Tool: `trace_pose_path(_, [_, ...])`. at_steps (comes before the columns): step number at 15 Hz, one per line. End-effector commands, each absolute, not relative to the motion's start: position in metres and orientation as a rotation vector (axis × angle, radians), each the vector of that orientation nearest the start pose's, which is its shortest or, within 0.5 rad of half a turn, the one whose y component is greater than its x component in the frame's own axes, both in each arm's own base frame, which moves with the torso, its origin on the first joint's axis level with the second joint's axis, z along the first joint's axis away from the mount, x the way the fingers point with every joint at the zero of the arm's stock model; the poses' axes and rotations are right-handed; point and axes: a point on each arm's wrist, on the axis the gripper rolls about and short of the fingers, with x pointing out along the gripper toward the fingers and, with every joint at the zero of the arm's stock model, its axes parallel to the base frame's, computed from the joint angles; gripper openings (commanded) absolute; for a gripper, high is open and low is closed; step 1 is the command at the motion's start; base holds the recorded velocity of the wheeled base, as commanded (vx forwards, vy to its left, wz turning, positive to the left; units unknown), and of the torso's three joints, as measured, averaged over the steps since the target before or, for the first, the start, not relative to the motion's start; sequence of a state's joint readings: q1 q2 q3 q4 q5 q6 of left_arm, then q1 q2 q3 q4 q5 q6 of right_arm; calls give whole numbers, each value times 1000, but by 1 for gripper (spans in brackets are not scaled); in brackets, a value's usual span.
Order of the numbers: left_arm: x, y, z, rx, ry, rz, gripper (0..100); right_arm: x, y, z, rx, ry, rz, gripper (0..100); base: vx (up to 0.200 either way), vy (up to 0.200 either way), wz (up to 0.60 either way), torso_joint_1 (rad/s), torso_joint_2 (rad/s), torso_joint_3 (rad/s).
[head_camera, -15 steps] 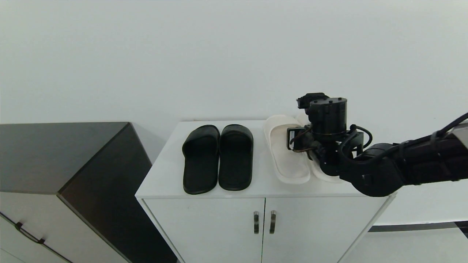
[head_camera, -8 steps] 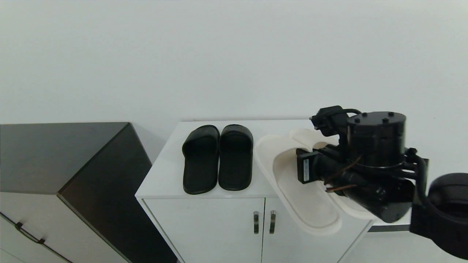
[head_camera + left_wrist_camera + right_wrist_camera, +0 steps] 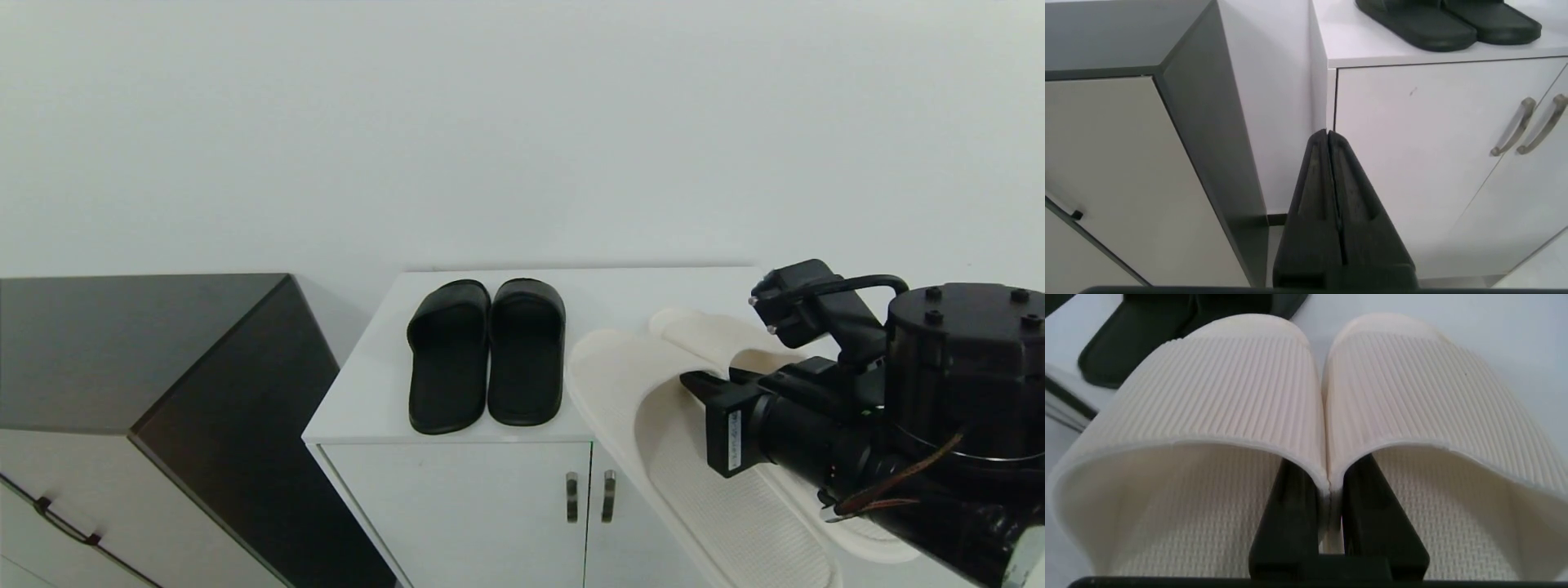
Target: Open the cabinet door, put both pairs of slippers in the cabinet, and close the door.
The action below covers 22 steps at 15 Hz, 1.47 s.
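Lift-off of the pale pair. The right gripper, one finger inside each shoe and jaws pinching the two inner strap edges together, has raised the white slippers off the cabinet top and drawn them toward the robot, past its front edge at the right. The black slippers lie unmoved on top; both doors are closed. The left gripper, jaws pressed together and empty, faces the cabinet front.

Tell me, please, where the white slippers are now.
In the head view the white slippers hang at the right, pinched in the right gripper, in front of the white cabinet; the black slippers lie on its top to their left.
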<state>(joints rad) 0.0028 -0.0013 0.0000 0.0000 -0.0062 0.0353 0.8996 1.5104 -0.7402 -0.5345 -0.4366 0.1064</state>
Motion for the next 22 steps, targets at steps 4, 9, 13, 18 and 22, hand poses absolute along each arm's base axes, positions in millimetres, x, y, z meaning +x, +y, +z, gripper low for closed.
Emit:
trace_pose_path(4, [-23, 0, 75, 31, 0, -3, 0, 161, 192, 204, -50, 228, 492, 0, -200, 0, 0, 11, 10, 2])
trace_pose_path(9, [-23, 0, 75, 29, 0, -3, 0, 152, 182, 202, -41, 237, 581, 0, -160, 0, 0, -4, 1, 6])
trace_pose_path(13, [-23, 0, 75, 26, 0, -3, 0, 150, 178, 195, -53, 257, 614, 0, 0, 0, 0, 0, 0, 0])
trace_pose_path(18, [-23, 0, 75, 15, 0, -3, 0, 149, 178, 192, -60, 268, 616, 0, 0, 0, 0, 0, 0, 0])
trace_pose_path(22, [-23, 0, 75, 14, 0, 0, 0, 149, 177, 189, -59, 265, 618, 0, 0, 0, 0, -130, 296, 168])
